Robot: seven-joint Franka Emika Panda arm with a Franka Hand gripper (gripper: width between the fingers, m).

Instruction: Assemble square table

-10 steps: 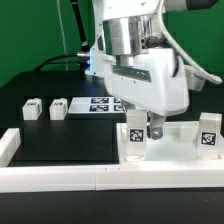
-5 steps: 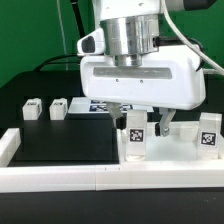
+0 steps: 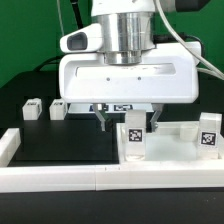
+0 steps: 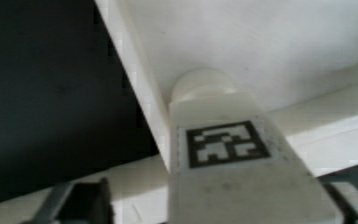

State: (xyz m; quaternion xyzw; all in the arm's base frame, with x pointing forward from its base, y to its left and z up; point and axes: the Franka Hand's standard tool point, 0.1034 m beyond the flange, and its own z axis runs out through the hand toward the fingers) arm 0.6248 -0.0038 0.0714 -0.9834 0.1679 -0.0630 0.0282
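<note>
You're looking at a white middle leg with a black-and-white square tag. The far leg at the exterior view's right has the same colour and pattern. The square table top and border rail are plain white. The work surface is black and the backdrop is green. The gripper is white with dark fingers.

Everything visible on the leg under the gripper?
The leg is a short white, plastic-looking post with a black-white tag on its camera-facing side. It stands upright on the square table slab, near the slab's end at the exterior view's left. The gripper straddles it with open jaws, its right finger touching it.
</note>
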